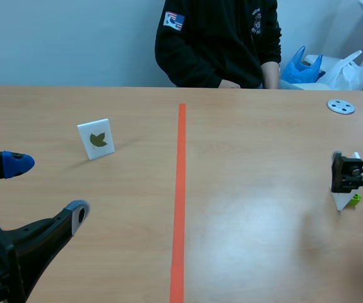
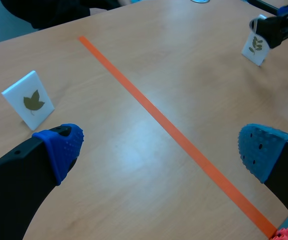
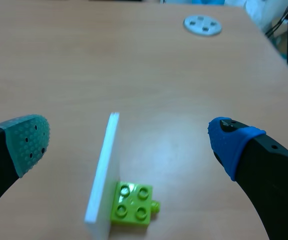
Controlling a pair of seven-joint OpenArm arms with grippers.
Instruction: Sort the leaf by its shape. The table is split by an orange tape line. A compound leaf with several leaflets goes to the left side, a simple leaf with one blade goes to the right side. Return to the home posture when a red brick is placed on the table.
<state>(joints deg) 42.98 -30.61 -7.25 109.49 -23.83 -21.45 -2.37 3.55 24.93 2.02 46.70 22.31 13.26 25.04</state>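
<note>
At the scene's right my right hand point(image 3: 128, 142) gapes empty astride the leaf card point(image 3: 101, 180), which a green brick point(image 3: 132, 204) props upright

Plenty of room down the middle of the light wooden table point(image 1: 257, 189). An upright white leaf card point(image 1: 96, 139) blocks the left; a green-brick-footed white card point(image 3: 102, 175) stands between the spread jaws of the right gripper point(image 3: 128, 140).

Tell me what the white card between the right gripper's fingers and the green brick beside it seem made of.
White card: probably rigid plastic or foam board, with a matte finish. Its edge is thick, straight and evenly white, and it stands upright.
Green brick: moulded plastic, slightly glossy. It has round studs, crisp corners and soft highlights on top.
</note>
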